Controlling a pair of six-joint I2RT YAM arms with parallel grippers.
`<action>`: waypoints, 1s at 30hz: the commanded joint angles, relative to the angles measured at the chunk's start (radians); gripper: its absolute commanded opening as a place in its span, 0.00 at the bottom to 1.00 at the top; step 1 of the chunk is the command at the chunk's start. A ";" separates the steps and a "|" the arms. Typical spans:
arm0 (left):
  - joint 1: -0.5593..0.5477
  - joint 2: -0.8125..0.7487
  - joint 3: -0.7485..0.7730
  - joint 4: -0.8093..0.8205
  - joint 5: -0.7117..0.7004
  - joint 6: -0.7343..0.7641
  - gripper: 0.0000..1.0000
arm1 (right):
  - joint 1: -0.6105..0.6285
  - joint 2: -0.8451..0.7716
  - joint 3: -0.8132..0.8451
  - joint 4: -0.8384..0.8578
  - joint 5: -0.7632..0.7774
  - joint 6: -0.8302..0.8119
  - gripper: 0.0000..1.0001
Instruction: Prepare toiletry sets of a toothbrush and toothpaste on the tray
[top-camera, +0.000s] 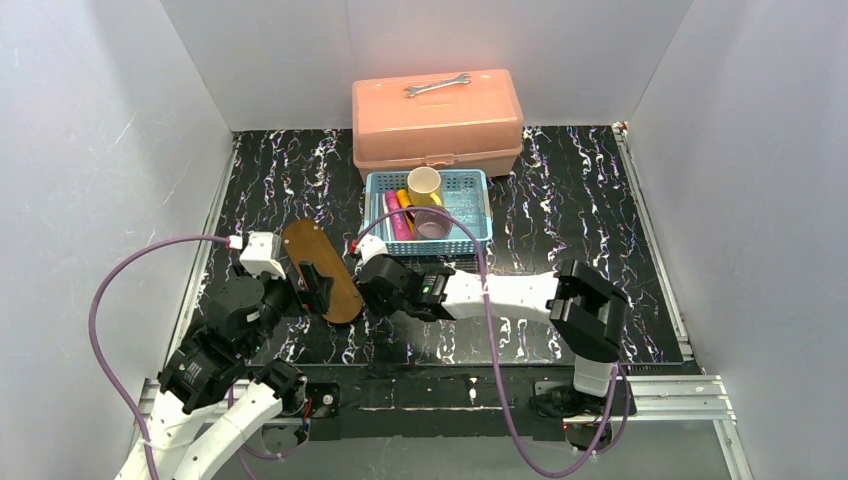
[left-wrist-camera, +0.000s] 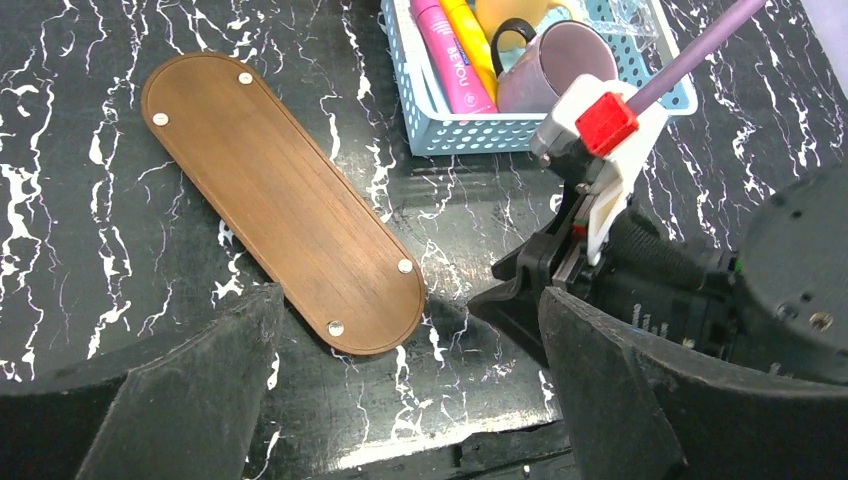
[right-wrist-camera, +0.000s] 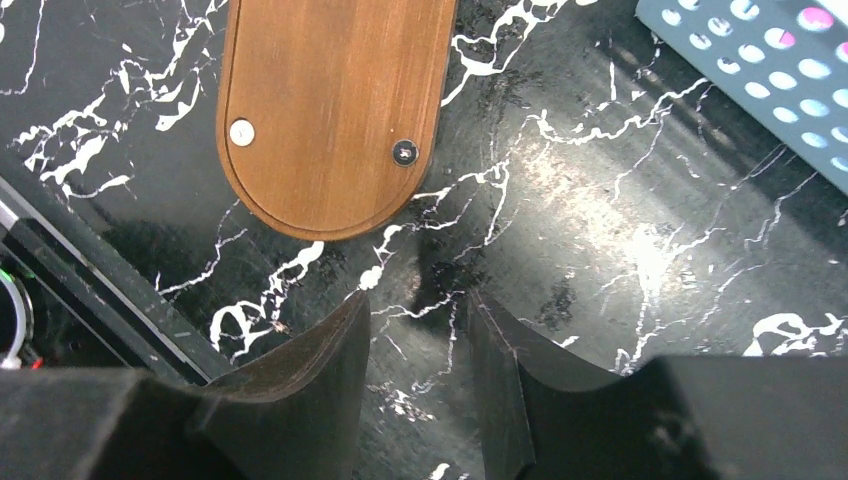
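The brown wooden tray (top-camera: 322, 272) lies bare on the black marbled table; it also shows in the left wrist view (left-wrist-camera: 280, 200) and the right wrist view (right-wrist-camera: 335, 110). The magenta-pink toothpaste tube (left-wrist-camera: 452, 55) and the yellow tube (left-wrist-camera: 474, 40) lie in the light-blue basket (top-camera: 474, 236). I cannot make out any toothbrush. My left gripper (top-camera: 318, 283) hovers over the tray's near half, jaws wide open and empty (left-wrist-camera: 410, 390). My right gripper (top-camera: 364, 290) is low beside the tray's near end, jaws a little apart and empty (right-wrist-camera: 415, 320).
The basket (left-wrist-camera: 440, 135) also holds a yellow cup (top-camera: 423, 184) and a purple mug (left-wrist-camera: 560, 65). An orange toolbox (top-camera: 437, 125) with a steel wrench (top-camera: 437, 86) on its lid stands behind it. White walls close in three sides.
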 joint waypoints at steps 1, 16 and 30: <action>-0.003 -0.012 -0.005 -0.014 -0.044 -0.008 1.00 | 0.035 0.035 0.078 0.017 0.151 0.096 0.49; -0.003 -0.038 -0.005 -0.013 -0.050 -0.011 0.99 | 0.055 0.170 0.171 0.020 0.216 0.189 0.49; -0.003 -0.053 -0.005 -0.015 -0.055 -0.012 0.99 | 0.057 0.231 0.196 0.014 0.186 0.197 0.48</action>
